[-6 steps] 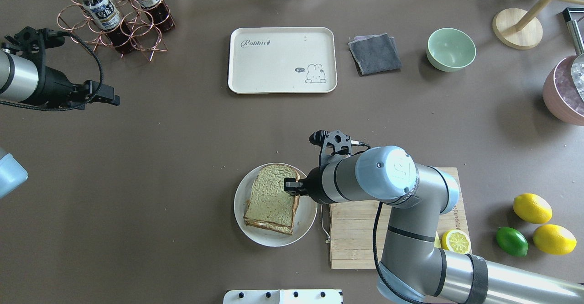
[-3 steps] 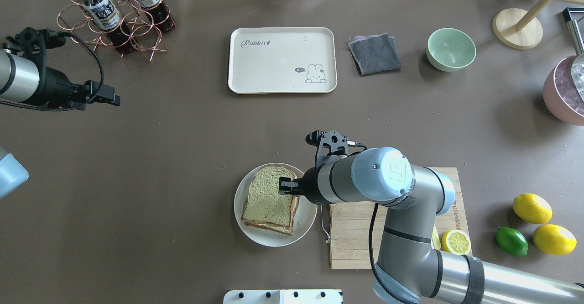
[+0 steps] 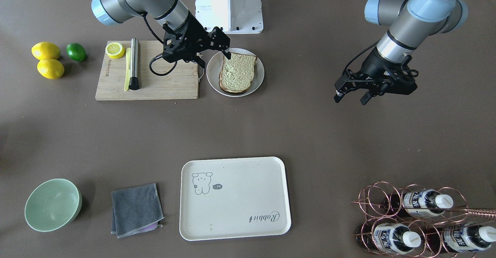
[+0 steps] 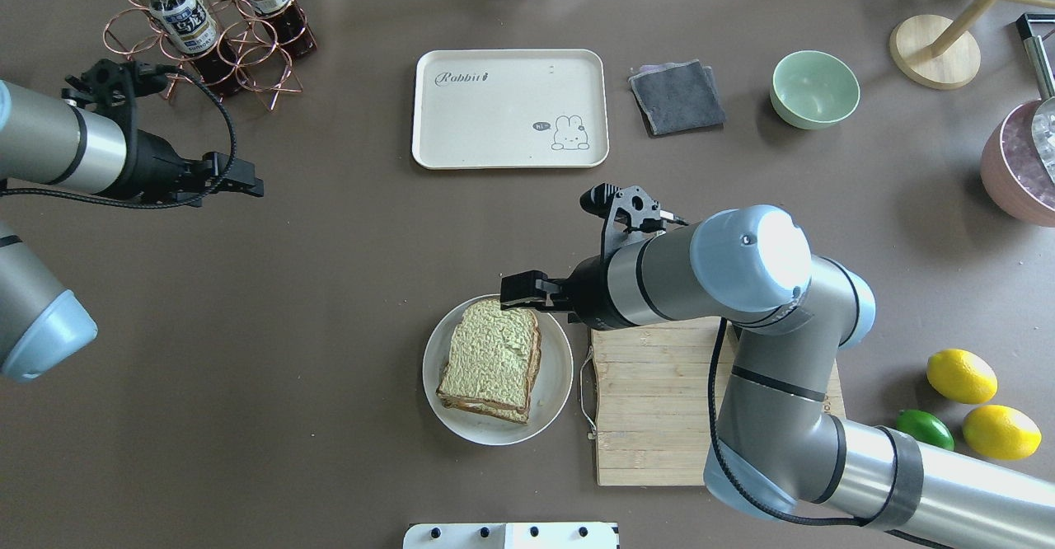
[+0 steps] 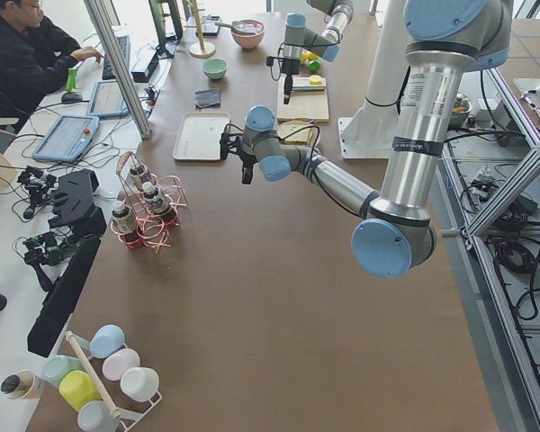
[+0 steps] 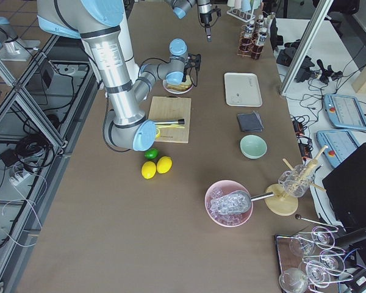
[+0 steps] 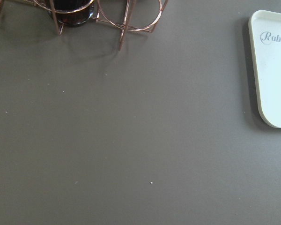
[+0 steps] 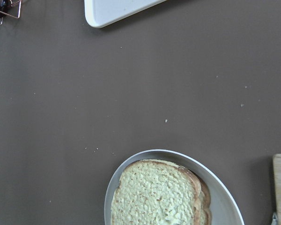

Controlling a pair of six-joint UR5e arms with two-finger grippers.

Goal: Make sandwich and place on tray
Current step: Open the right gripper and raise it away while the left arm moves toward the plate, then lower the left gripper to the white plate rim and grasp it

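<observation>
The sandwich (image 4: 490,358) lies on a round white plate (image 4: 557,384); its top slice is pale green-beige with a brown crust, and any filling is hidden. It also shows in the front view (image 3: 237,72) and the right wrist view (image 8: 157,197). My right gripper (image 4: 521,289) hangs open and empty well above the plate's far edge; in the front view (image 3: 214,57) its fingers stand apart. The cream tray (image 4: 509,108) lies empty further back, also in the front view (image 3: 234,198). My left gripper (image 4: 247,186) is open and empty over bare table at the left, near the tray's corner (image 7: 276,65).
A wooden cutting board (image 3: 170,83) with a steel rod (image 3: 134,62) and a lemon half (image 3: 115,49) lies beside the plate. Lemons (image 4: 961,376) and a lime (image 4: 925,435) are at right. A grey cloth (image 4: 677,97), a green bowl (image 4: 814,89) and a bottle rack (image 4: 210,30) stand at the back.
My right gripper has come off the sandwich's top and moved back and up, past the plate's far edge. My left arm has moved inward to the right.
</observation>
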